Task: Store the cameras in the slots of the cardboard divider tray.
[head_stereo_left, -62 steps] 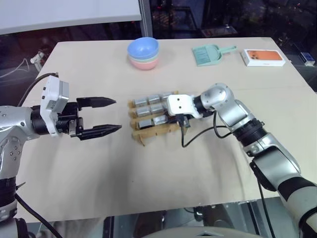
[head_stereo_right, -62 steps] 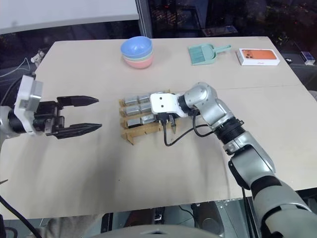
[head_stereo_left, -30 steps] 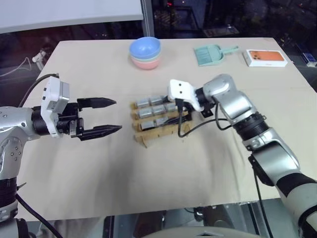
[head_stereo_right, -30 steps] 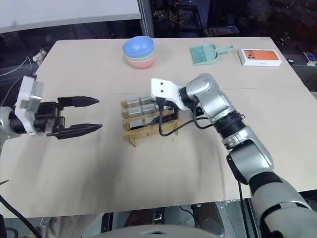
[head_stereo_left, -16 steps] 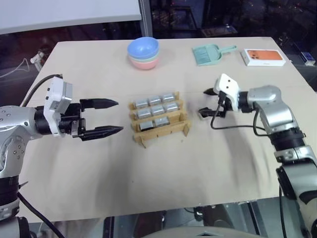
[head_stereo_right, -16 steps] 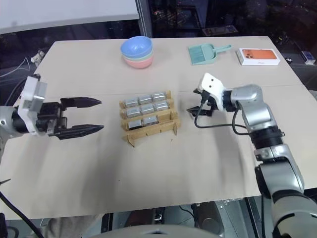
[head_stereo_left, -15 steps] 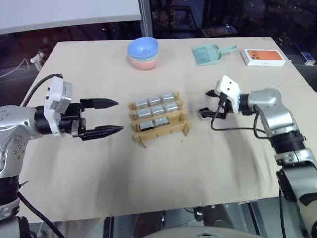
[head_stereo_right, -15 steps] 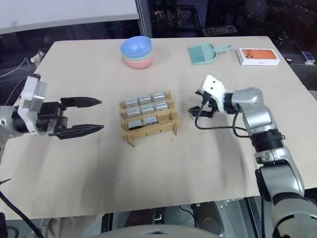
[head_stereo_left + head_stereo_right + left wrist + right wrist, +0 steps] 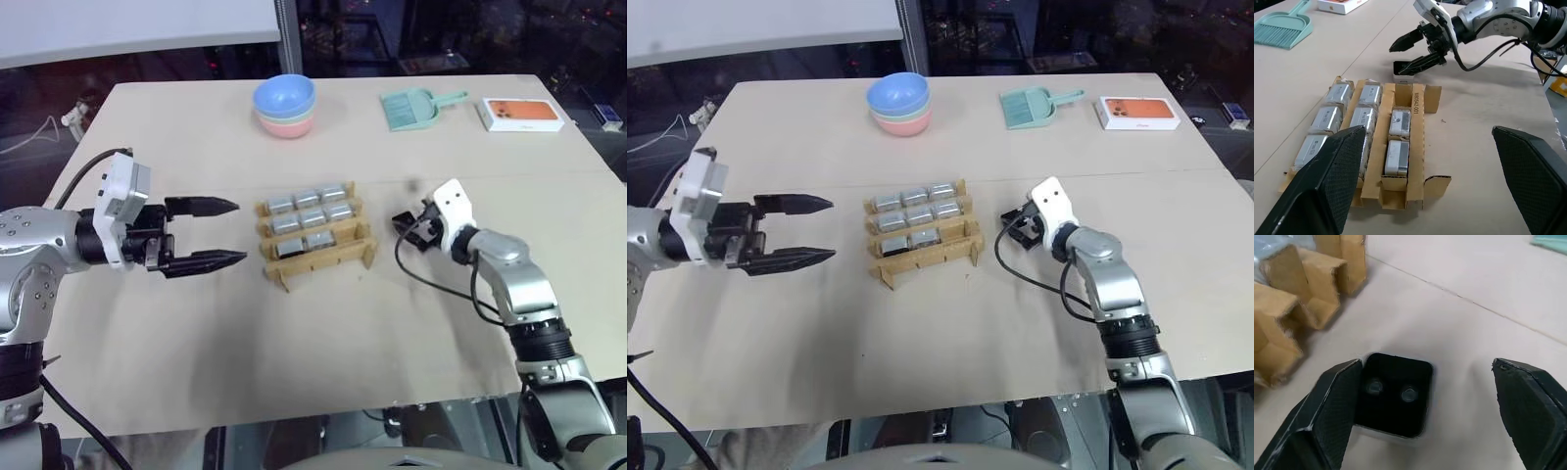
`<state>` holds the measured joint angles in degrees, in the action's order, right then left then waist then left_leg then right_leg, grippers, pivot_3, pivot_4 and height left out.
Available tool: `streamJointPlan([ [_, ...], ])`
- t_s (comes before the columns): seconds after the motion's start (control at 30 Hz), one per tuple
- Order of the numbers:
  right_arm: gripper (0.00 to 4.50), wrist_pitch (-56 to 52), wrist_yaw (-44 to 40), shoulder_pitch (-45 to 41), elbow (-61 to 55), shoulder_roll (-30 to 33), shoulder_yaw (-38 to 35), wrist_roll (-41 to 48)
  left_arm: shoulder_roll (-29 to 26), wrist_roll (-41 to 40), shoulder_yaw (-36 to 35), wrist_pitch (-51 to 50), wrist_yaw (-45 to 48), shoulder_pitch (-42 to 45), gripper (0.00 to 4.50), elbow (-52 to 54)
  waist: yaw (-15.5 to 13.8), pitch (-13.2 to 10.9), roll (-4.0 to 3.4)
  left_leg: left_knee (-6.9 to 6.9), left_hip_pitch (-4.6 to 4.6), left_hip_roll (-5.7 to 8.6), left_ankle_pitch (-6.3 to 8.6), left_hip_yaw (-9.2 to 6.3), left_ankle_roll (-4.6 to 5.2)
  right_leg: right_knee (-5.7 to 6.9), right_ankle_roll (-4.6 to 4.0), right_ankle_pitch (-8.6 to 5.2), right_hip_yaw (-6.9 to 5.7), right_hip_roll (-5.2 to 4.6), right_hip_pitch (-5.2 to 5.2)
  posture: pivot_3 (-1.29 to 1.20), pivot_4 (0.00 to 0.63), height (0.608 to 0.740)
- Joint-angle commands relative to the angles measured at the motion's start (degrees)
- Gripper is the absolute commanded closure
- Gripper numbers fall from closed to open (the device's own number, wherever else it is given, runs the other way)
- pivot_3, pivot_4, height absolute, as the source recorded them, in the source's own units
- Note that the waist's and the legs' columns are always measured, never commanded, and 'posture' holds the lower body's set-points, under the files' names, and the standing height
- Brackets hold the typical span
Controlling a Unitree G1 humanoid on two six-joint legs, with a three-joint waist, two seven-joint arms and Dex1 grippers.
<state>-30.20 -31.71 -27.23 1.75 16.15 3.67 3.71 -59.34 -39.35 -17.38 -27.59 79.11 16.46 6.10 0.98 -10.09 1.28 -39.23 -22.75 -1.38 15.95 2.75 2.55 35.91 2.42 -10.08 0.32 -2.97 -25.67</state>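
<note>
The cardboard divider tray [image 9: 364, 257] sits mid-table with several silvery cameras [image 9: 308, 216] lying in its slots; the front row holds two. One more camera [image 9: 1395, 400] lies on the table just right of the tray [image 9: 1417, 104], its black two-lens face turned toward my right wrist. My right gripper [image 9: 409, 229] is low over the table and open, its fingers [image 9: 1327, 416] on either side of this loose camera [image 9: 1402, 76], one finger close against its edge. My left gripper [image 9: 223, 233] hovers open and empty to the left of the tray, pointing at it.
Stacked pastel bowls [image 9: 285, 105], a teal dustpan [image 9: 415, 107] and an orange-and-white flat box [image 9: 524, 114] line the far side of the table. A black cable loops from my right wrist over the table by the loose camera.
My right gripper has drawn back from over the tray, swung right and come down to the table, where it now straddles the loose camera. My left gripper has stayed put.
</note>
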Motion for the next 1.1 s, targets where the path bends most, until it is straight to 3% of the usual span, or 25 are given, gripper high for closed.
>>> streamJointPlan([
  [0.03,0.26,-3.05,1.12,0.74,-3.27,-0.20,0.08,1.15,-1.10,0.45,-0.34,0.85,0.66,1.51,0.21,0.18,-0.02,0.00,0.00,0.00,-0.01,0.00,0.00,0.01,0.00,-0.01,0.00,0.00,0.00,0.00,0.00,0.00,0.150,0.740],
  [0.27,0.26,-2.57,1.74,1.57,-3.28,0.15,1.16,1.15,-0.84,1.29,0.92,1.17,1.43,3.48,0.21,-1.09,-0.08,-0.01,-0.01,0.00,-0.03,0.01,0.00,0.00,0.01,-0.03,0.00,0.00,-0.01,0.00,-0.01,0.00,0.150,0.740],
  [0.33,0.79,-1.75,1.73,1.64,-3.22,0.13,0.95,1.50,-0.87,1.31,1.13,1.17,1.54,3.71,0.21,-1.18,-0.06,-0.01,-0.01,0.00,-0.03,0.01,0.00,-0.01,0.01,-0.03,0.00,0.00,-0.01,0.00,-0.01,0.00,0.150,0.740],
  [0.47,2.48,0.67,0.97,1.60,-3.54,0.22,1.23,2.04,-0.87,1.42,1.31,1.05,1.60,3.84,0.21,-1.15,-0.05,-0.01,-0.01,0.01,-0.03,0.01,0.00,0.00,0.01,-0.03,0.02,0.01,0.00,0.00,-0.01,0.00,0.150,0.740],
  [0.6,3.78,2.61,-0.09,1.44,-4.38,-0.49,0.97,3.59,-0.78,1.49,1.31,0.94,1.55,3.75,0.21,-1.11,-0.05,-0.01,-0.01,0.00,-0.03,0.01,0.01,-0.01,0.01,-0.03,0.02,0.01,-0.01,0.01,-0.01,0.00,0.150,0.740],
  [0.87,3.78,5.12,-1.05,1.46,-5.00,0.45,0.86,4.50,-0.51,1.28,1.09,0.79,1.36,3.14,0.21,-0.72,-0.04,-0.01,-0.01,0.00,-0.03,0.01,0.01,-0.01,0.01,-0.03,0.02,0.01,-0.01,0.01,-0.01,0.00,0.150,0.740],
  [1.1,3.78,8.73,-8.12,-1.25,-13.36,3.87,4.09,5.86,2.16,1.27,4.88,0.71,1.65,6.08,0.21,-1.20,-0.14,-0.02,-0.02,0.00,-0.04,0.01,0.01,-0.02,0.01,-0.03,0.03,0.01,-0.02,0.01,-0.01,0.00,0.150,0.740],
])
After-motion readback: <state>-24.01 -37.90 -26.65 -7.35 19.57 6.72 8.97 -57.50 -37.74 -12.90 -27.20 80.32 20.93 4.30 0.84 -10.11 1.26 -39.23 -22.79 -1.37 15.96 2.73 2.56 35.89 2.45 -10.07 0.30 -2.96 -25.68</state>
